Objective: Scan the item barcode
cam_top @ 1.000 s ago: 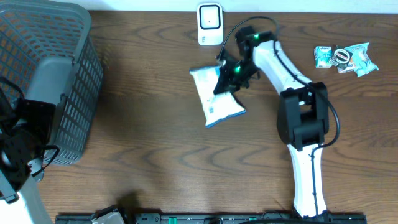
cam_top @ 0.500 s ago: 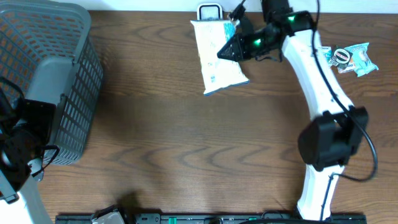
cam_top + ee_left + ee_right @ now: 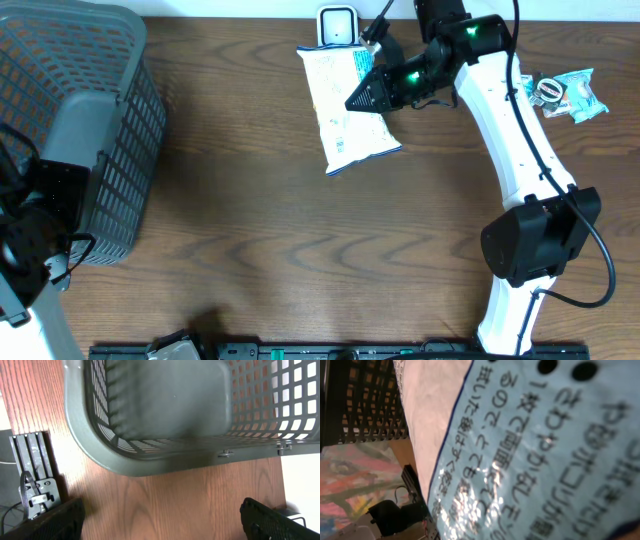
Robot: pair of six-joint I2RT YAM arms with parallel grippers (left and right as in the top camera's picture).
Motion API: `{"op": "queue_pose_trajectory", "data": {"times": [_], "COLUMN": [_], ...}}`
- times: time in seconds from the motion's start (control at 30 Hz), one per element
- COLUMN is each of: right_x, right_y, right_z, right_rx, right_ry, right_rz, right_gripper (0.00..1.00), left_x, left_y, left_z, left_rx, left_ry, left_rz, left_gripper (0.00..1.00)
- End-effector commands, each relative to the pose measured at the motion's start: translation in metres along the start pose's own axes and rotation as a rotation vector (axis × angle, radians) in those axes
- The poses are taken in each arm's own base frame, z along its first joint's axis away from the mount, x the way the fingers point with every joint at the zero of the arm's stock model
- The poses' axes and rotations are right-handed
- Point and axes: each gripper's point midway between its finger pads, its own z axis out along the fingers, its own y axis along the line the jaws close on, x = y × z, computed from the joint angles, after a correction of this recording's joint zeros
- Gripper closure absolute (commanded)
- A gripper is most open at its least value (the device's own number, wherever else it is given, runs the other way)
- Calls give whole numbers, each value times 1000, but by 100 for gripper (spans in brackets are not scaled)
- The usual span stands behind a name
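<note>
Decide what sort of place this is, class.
Probably a mock shop checkout: a scanner at the far edge of the table, a basket, and a packet held near it by the right gripper.

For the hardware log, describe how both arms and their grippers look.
The right arm has white links, black joint housings, a black cable running along it and green lights near the wrist. The right gripper is black and tapers to a point. The left arm shows a white link, a black housing and black cables. The left gripper has black fingers.
</note>
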Motion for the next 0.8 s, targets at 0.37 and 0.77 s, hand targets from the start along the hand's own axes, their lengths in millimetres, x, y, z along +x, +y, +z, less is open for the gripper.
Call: {"op": "queue_pose_trajectory", "data": {"times": [0.37,0.77], "right_x": [-7,19], "right_y": [-96,-162], "right_z": [-28,-34], "right_rx": [694,1426], "right_ry": [-93,-26], "right_rz": [212,150], "right_gripper": [99,99], "left_x": [3,3], "left_y": [10,10], "left_z": [-2,-2], "left_rx": [-41,-41], "left_ry": [12,12], "left_rz": [-4,-4], "left_gripper": [2,3]}}
